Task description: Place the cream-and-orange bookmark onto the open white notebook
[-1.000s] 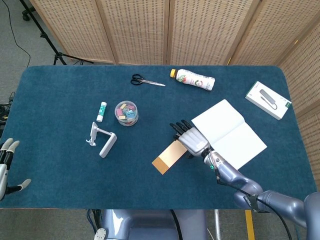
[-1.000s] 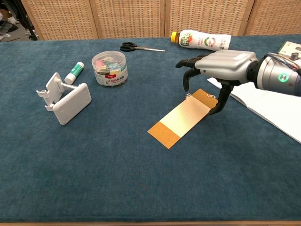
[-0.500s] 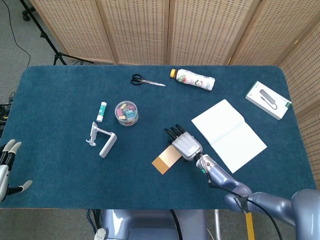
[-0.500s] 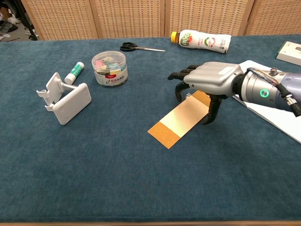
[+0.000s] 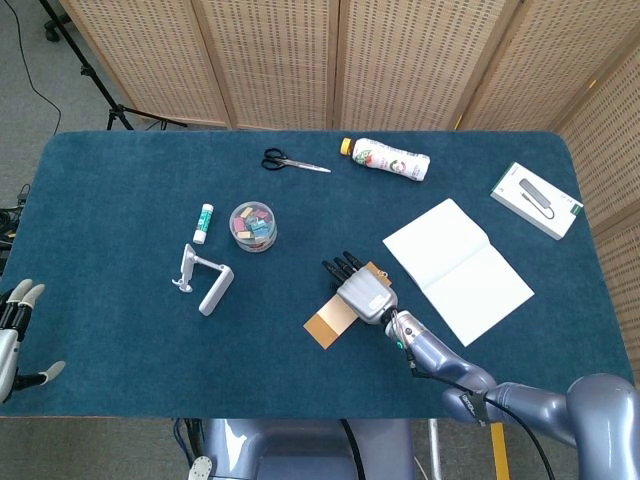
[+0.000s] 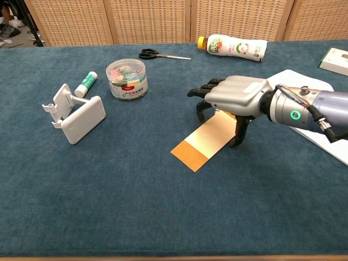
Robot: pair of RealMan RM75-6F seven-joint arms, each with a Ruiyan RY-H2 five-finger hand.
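The cream-and-orange bookmark [image 5: 323,324] [image 6: 203,142] lies flat on the blue cloth, one orange end nearest me. Over its cream middle and orange far end arches my right hand [image 5: 362,292] [image 6: 234,97], palm down and fingers curled downward and apart. The thumb tip comes down at the bookmark's right edge and the other fingertips at its left; the card is not lifted. To the right of that hand lies the open white notebook [image 5: 458,268] [image 6: 329,145]. My left hand [image 5: 14,326] hangs off the table's left front corner, empty with fingers spread, and shows in the head view only.
A white phone stand [image 5: 206,281] [image 6: 76,116], a glue stick [image 5: 204,222] and a clear jar of coloured clips [image 5: 254,226] [image 6: 127,79] sit at the left. At the back lie scissors [image 5: 292,162] and a bottle [image 5: 388,158]. A white box [image 5: 537,199] is far right.
My right hand has slid left and nearer along the bookmark, away from the notebook, uncovering the notebook's corner. The bookmark has stayed where it was.
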